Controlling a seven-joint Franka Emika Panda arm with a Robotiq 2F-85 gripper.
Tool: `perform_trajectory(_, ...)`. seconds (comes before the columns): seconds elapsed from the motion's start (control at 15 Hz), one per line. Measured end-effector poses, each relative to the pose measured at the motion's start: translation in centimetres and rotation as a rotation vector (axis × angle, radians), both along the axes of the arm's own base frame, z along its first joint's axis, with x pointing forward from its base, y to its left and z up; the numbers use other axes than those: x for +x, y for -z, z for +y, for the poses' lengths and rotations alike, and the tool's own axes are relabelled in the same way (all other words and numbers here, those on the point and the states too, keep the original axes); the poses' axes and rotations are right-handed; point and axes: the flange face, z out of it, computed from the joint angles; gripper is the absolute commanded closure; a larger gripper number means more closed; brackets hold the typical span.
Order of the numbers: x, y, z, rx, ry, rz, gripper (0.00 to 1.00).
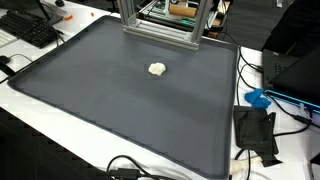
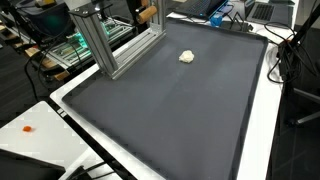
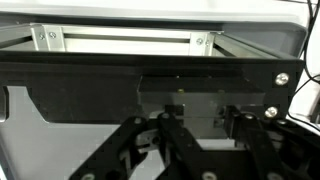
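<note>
Wrist view first: the gripper (image 3: 205,150) comes in from the bottom edge with black linkages splayed left and right. Its fingertips are in view, standing apart, and nothing shows between the links. Dead ahead of it is a black panel (image 3: 90,85) with 2 screws at its right end, and past that an aluminium frame (image 3: 120,40).

Now the first exterior view, left to right: a keyboard (image 1: 30,25), then the dark mat (image 1: 90,110). On it sits the white lump (image 1: 157,69) (image 2: 187,57), near the frame's foot. It is a crumpled, nearly round blob, a touch wider than deep, with no clear heading. The gripper shows only in the wrist view, so I cannot tell the lump's place relative to it. Off the mat's right edge is a blue object (image 1: 258,98).
</note>
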Motion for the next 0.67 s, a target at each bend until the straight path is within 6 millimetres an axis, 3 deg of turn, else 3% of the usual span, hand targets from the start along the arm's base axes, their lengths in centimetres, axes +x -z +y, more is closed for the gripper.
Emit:
perform_trajectory(0.4,0.1,-0.3,-0.1,0.002,-0.006,-0.01,0.78)
perform_trajectory(0.67,0.6,-2.0,-0.3,0.025,0.0,-0.058,0.78)
